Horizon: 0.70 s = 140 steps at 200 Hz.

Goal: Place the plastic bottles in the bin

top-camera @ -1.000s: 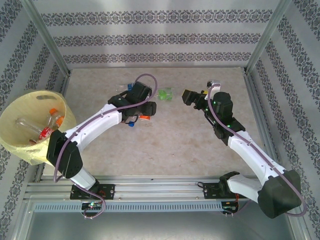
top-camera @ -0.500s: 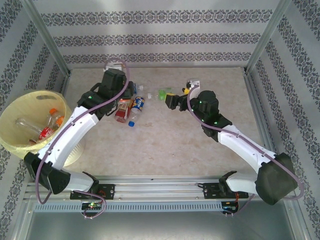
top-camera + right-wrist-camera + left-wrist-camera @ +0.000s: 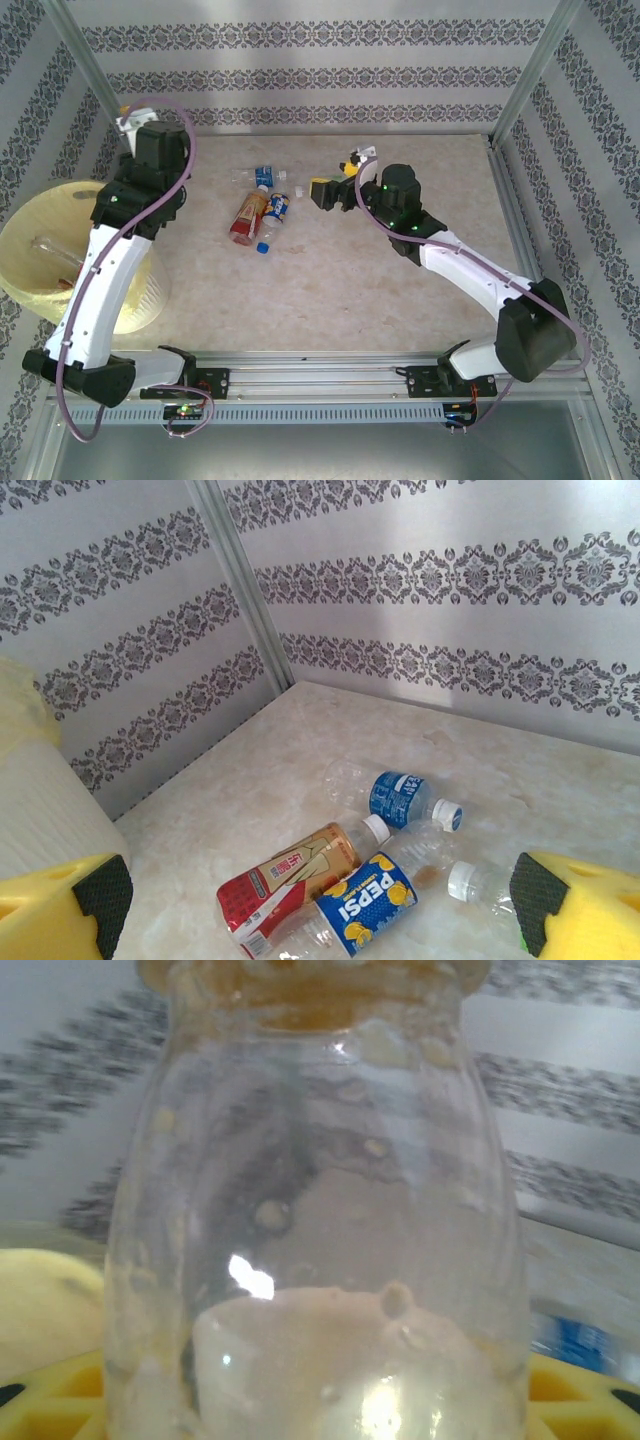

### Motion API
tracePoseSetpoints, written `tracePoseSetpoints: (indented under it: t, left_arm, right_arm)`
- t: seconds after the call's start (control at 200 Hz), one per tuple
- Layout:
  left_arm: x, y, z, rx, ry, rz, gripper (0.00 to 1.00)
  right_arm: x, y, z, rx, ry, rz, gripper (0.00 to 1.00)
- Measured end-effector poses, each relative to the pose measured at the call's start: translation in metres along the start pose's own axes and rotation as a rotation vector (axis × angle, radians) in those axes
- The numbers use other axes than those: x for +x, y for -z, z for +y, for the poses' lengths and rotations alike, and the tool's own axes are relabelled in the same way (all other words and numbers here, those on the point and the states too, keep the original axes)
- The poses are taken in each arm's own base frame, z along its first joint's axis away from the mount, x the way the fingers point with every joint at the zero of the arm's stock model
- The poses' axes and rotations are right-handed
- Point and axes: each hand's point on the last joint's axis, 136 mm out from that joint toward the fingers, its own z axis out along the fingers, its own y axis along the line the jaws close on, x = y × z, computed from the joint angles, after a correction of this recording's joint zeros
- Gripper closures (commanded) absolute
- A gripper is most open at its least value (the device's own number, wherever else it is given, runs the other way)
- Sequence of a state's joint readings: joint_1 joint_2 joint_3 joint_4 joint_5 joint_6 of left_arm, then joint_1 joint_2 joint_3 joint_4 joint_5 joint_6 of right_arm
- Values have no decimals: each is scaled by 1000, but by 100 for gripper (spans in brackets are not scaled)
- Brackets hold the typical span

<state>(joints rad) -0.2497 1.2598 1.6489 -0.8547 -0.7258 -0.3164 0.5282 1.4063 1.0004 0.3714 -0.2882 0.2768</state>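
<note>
my left jaws are clamped on a clear orange-capped bottle [image 3: 320,1210], held high at the back left corner, near the bin [image 3: 45,205]. a clear bottle [image 3: 48,250] lies inside the bin. my right jaws stand wide apart, gripping nothing, above the surface [image 3: 400,300] and beside the bottles lying there: a red-label bottle [image 3: 290,875] touching a pepsi bottle [image 3: 365,905], a blue-label bottle [image 3: 405,798] just behind them, and a white-capped bottle [image 3: 480,885] right beside one of my yellow fingers [image 3: 585,910].
</note>
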Motion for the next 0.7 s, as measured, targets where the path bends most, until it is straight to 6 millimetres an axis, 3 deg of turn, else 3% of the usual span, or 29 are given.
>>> tracePoseSetpoints:
  t: [0.175,0.345,0.48,0.7]
  left_arm:
    - [-7,2,86,-292,48,-31,50]
    - [16,15,164,-500,138,4,50]
    - [46,15,201,-594,192,88,50]
    - [101,5,232,-699,253,262,43]
  right_arm:
    - [-1,-2,1,-9,1,0,2]
    - [-9,-2,4,-14,12,-13,2]
    - [-17,-2,7,-25,32,-27,2]
    - [-22,-2,10,-31,36,-34,2]
